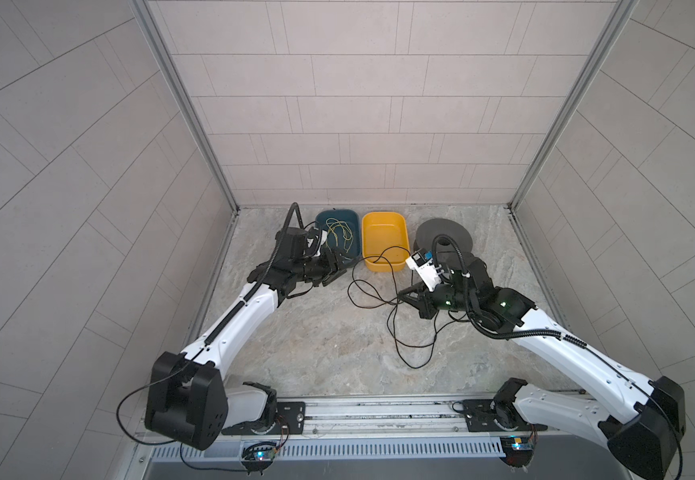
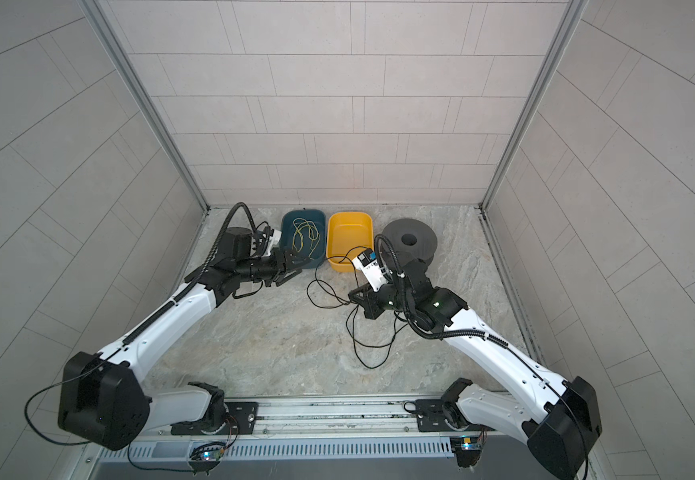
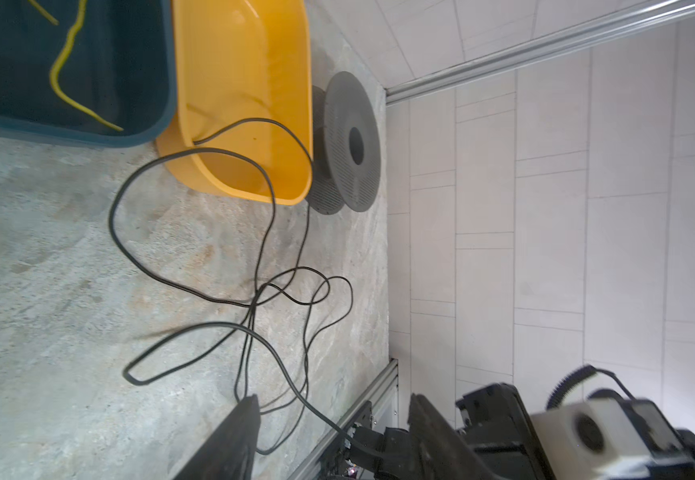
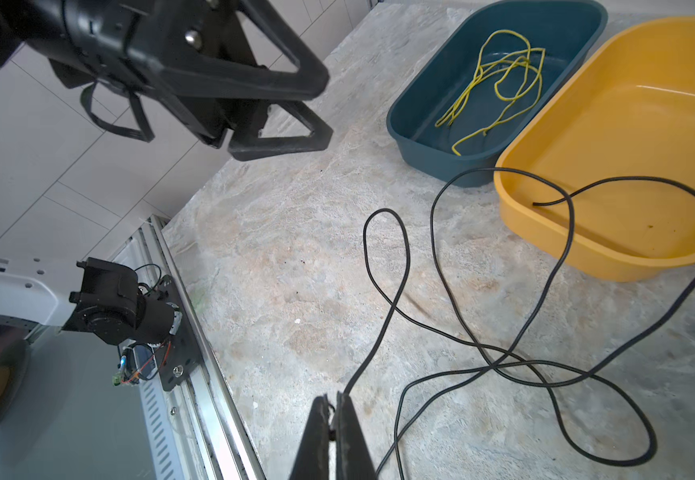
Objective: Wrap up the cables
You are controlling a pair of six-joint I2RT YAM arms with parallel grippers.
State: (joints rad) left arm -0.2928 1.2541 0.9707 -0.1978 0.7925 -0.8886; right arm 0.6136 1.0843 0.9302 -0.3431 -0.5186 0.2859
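Right claw (image 4: 334, 399) pinches the cable (image 4: 495, 365), which sprawls in loose loops across the desk (image 4: 275, 249), one end inside the yellow bin (image 4: 587, 257). Left claw (image 1: 339, 269) hangs open, empty.

The bottom edge of my right wrist view cut off my right gripper (image 4: 332, 411), leaving only the tips of its pressed-together fingers, and the black cable (image 4: 493, 365) vanished between them. In my left wrist view my left gripper (image 3: 333, 415) was blurred and cropped at the bottom. There the blue bin (image 3: 138, 62) ran off two edges and the yellow bin (image 3: 246, 62) lost its far end. In both top views my right wrist covered the near side of the grey spool (image 1: 424, 230) (image 2: 420, 232). Part of the cable lay hidden beneath that arm, and my pinch on it was too small to make out.
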